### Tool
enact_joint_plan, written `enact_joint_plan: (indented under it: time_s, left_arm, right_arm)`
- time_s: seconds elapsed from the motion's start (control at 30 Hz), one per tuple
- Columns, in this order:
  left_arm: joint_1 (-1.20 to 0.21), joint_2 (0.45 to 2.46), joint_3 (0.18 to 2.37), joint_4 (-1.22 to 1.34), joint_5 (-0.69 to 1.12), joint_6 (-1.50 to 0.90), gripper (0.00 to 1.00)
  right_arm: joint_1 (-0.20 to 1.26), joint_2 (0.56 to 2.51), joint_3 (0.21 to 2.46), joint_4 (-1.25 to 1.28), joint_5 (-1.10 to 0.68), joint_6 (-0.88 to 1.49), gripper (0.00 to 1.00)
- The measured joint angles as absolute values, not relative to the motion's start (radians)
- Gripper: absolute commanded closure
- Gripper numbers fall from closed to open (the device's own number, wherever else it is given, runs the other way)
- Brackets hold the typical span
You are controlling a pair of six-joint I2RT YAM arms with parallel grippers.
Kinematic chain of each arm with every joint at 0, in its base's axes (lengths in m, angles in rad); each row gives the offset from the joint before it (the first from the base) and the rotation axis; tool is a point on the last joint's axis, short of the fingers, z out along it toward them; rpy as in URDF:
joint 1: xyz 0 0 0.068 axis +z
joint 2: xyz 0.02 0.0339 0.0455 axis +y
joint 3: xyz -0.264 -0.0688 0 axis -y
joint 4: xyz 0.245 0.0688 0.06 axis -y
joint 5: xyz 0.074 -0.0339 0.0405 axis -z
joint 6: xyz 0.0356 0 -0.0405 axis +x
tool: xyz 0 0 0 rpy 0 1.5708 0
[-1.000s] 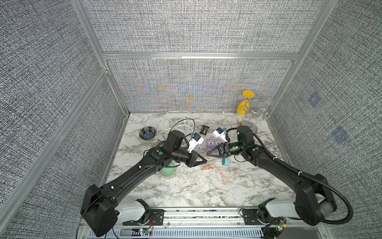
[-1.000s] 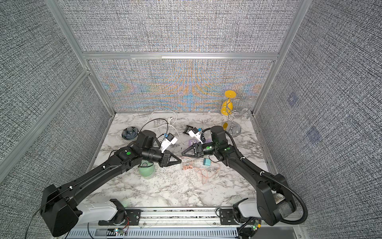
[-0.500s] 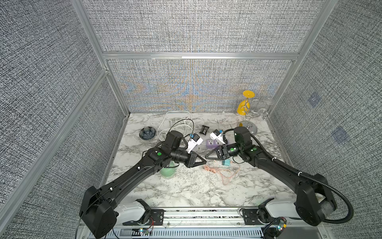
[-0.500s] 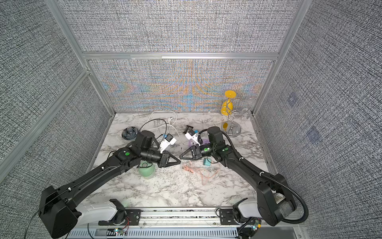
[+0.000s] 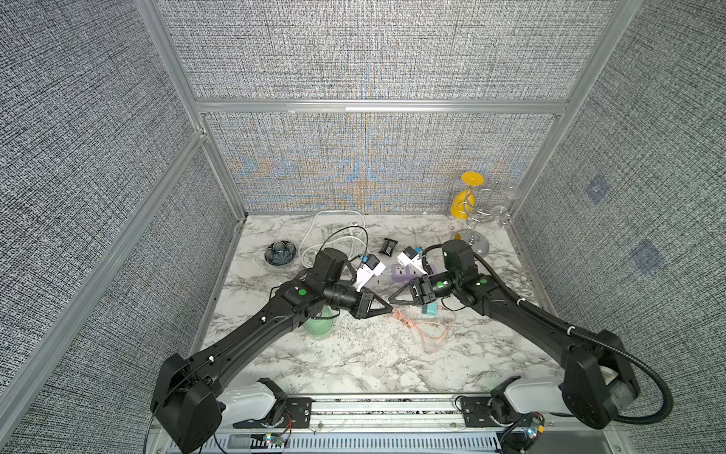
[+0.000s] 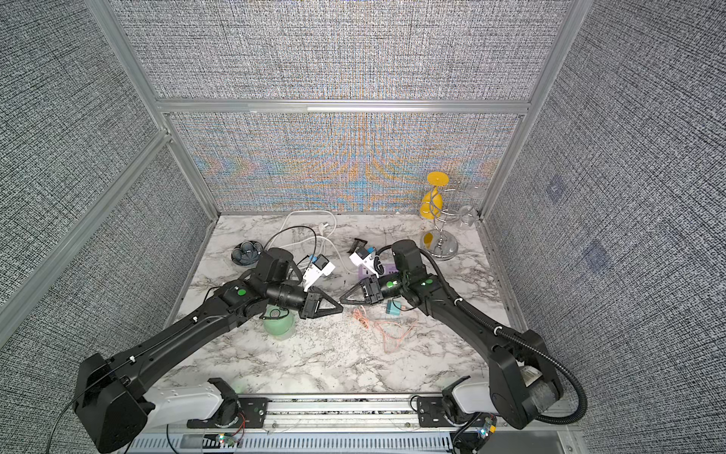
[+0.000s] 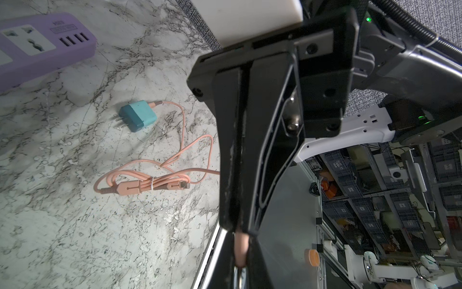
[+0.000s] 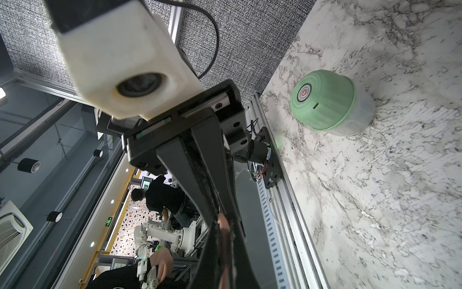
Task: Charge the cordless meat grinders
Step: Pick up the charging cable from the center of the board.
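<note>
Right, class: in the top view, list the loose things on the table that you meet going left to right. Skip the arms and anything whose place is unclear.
Dark bowl → green grinder → small black item → teal charger → glass rack.

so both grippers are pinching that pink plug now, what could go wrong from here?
1. The left gripper and right gripper pinch the small pink plug tip to tip; a pull before one lets go may twist or drop it.
2. The pink cable is tied in a bundle and ends at the loose teal charger; carrying the plug may drag both.
3. The meat grinder sits partly under the left arm; a low swing could knock it.
</note>
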State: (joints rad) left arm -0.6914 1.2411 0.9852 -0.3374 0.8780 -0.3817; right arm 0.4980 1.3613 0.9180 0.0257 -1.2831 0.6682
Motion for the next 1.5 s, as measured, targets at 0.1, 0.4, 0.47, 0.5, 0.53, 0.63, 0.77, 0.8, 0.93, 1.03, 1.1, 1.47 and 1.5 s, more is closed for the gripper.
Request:
enact_joint_plan:
  time_s: [0.1, 0.4, 0.47, 0.5, 0.53, 0.63, 0.77, 0.8, 0.93, 1.03, 1.1, 1.47, 1.5]
  left_arm:
    - [-0.689, 1.241, 0.985, -0.337, 0.876, -0.382, 0.78]
    - [-0.674, 1.232, 0.975, -0.339, 0.864, -0.381, 0.9]
    - [-0.672, 1.233, 0.974, -0.339, 0.867, -0.381, 0.96]
    - [-0.671, 1.234, 0.974, -0.34, 0.87, -0.381, 0.99]
    - [-0.671, 1.234, 0.974, -0.34, 0.874, -0.381, 1.0]
    - [-0.667, 1.237, 0.974, -0.341, 0.883, -0.379, 1.0]
    - [-0.664, 1.238, 0.974, -0.339, 0.89, -0.378, 1.0]
    - [-0.663, 1.238, 0.974, -0.339, 0.89, -0.378, 1.0]
    - [-0.654, 1.238, 0.974, -0.338, 0.893, -0.379, 1.0]
    - [-0.651, 1.238, 0.974, -0.338, 0.895, -0.383, 1.0]
    - [-0.65, 1.238, 0.974, -0.337, 0.901, -0.386, 1.0]
    - [-0.646, 1.262, 0.974, -0.331, 0.939, -0.397, 1.0]
    - [-0.646, 1.263, 0.974, -0.331, 0.941, -0.397, 1.0]
  right_arm:
    - [0.498, 1.364, 0.922, 0.021, -1.281, 0.666, 1.0]
    - [0.5, 1.375, 0.942, -0.023, -1.259, 0.649, 1.0]
    - [0.5, 1.378, 0.943, -0.026, -1.258, 0.646, 1.0]
    - [0.5, 1.379, 0.943, -0.026, -1.259, 0.646, 1.0]
    - [0.499, 1.379, 0.944, -0.026, -1.26, 0.646, 1.0]
    - [0.499, 1.38, 0.944, -0.027, -1.261, 0.646, 0.89]
    - [0.496, 1.38, 0.943, -0.039, -1.258, 0.646, 0.77]
    - [0.495, 1.378, 0.942, -0.041, -1.257, 0.646, 0.77]
    - [0.483, 1.365, 0.935, -0.051, -1.257, 0.646, 0.78]
    - [0.476, 1.356, 0.933, -0.057, -1.257, 0.645, 0.79]
    - [0.475, 1.354, 0.933, -0.058, -1.257, 0.645, 0.79]
    - [0.477, 1.361, 0.936, -0.063, -1.257, 0.644, 0.8]
    - [0.478, 1.364, 0.937, -0.063, -1.257, 0.642, 0.81]
